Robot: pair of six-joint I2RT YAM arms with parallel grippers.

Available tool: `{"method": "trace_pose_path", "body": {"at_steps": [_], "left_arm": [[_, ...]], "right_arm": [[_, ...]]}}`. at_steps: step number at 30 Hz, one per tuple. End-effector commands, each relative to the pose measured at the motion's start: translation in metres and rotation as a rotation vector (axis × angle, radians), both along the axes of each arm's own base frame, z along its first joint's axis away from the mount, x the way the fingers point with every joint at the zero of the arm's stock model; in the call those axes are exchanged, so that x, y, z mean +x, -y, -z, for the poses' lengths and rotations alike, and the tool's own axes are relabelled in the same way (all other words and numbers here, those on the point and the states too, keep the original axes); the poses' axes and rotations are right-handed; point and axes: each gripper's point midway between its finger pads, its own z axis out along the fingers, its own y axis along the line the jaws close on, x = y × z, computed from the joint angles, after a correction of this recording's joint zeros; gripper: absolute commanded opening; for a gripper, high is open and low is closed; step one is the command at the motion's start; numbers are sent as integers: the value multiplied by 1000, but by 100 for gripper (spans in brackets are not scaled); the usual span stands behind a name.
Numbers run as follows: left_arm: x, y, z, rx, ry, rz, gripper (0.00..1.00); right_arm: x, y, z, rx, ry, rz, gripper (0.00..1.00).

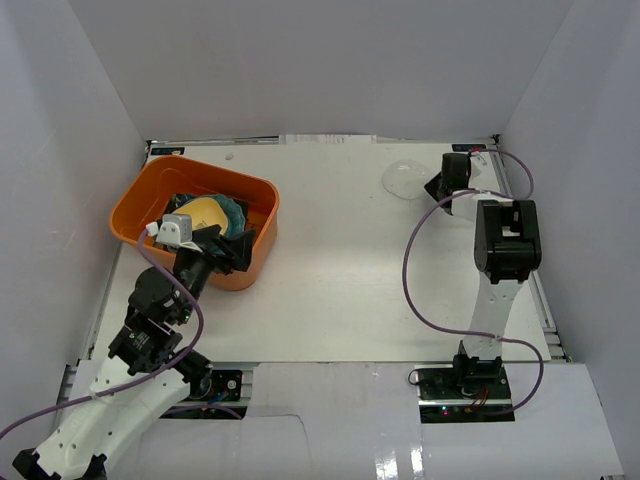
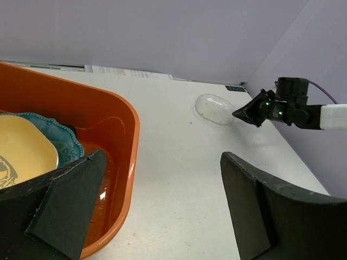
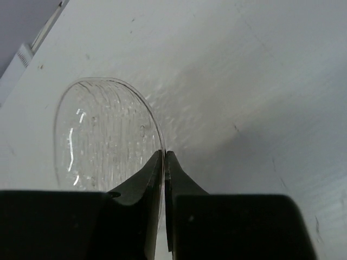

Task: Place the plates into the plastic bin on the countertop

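**White booth, paper strip, corner tags**

Three plain white walls (image 1: 320, 60) close in the back and both sides. Along the far edge of the counter (image 1: 340, 280), at the foot of the back wall, lies a thin strip (image 1: 330, 139) of what looks like printed paper; its marks are too small to read. A small dark tag (image 1: 168, 151) sits at the far left corner. A second tag (image 1: 476, 149) sits at the far right corner. A metal rail (image 1: 551, 320) runs along the right edge. At the near side a glossy white sheet (image 1: 340, 440) covers the front, with seams and reflections on it.
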Motion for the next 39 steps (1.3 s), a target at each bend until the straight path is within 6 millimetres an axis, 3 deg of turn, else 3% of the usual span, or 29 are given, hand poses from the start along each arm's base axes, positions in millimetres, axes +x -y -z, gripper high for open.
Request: {"method": "trace_pose_path", "body": {"at_steps": [1,2,3,4,5,6,8,9,10,11,12,14,15,16,17,18,19,20,21,22,23,24,26,32,37,39], "left_arm": [[-3,-2,-9,-9,31,2,98],[-4,-2,-10,-10,35,4,98],[-6,-4,-13,-23,44,4,98],[-7,-6,-16,-32,51,1,98],[-9,-7,-19,-38,62,1,98],[-11,-9,-26,-50,76,0,98],[-17,-14,-40,-73,106,-8,98],[-22,-18,-54,-91,132,-11,98],[-25,-22,-60,-99,142,-17,98],[-29,-24,-66,-107,155,-18,98],[-34,-27,-78,-124,176,-15,98],[-42,-30,-89,-145,199,-4,98],[-45,-31,-94,-154,208,1,98],[-51,-34,-103,-167,224,5,98],[-55,-37,-108,-176,235,5,98],[-60,-40,-116,-186,247,4,98],[-63,-43,-120,-191,255,1,98],[-67,-47,-124,-197,267,-7,98],[-70,-50,-128,-203,275,-12,98],[-71,-52,-128,-200,275,-14,98],[-75,-56,-133,-204,289,-22,98],[-76,-58,-134,-205,289,-28,98],[-78,-60,-134,-199,283,-33,98],[-77,-61,-128,-190,259,-36,98],[-77,-61,-126,-189,254,-38,98],[-75,-60,-125,-188,248,-37,98]], "right_arm": [[-4,-22,-129,32,323,-82,8],[-11,-29,-146,25,360,-111,8],[-22,-50,-160,22,392,-165,8],[-35,-65,-200,3,470,-226,8],[-43,-79,-215,-8,499,-270,8],[-60,-111,-245,-7,557,-348,8],[-77,-147,-264,-48,581,-451,8],[-94,-184,-275,-39,602,-533,8],[-101,-205,-289,-54,618,-586,8],[-107,-222,-295,-52,626,-621,8],[-122,-259,-292,-34,620,-699,8],[-133,-294,-310,-20,652,-763,8],[-144,-327,-297,-14,629,-819,8],[-149,-344,-296,-13,625,-847,8],[-154,-360,-311,-8,653,-869,8],[-163,-391,-294,-14,623,-917,8],[-168,-407,-291,-17,618,-940,8],[-183,-431,-310,-11,649,-981,8],[-180,-449,-288,-34,613,-999,8],[-184,-463,-287,-40,611,-1016,8],[-195,-481,-307,-28,638,-1039,8],[-190,-498,-283,-61,604,-1050,8],[-195,-527,-280,-69,608,-1071,8],[-203,-558,-246,-79,554,-1074,8],[-203,-553,-214,-121,497,-1046,8],[-204,-552,-211,-127,486,-1045,14]]}}
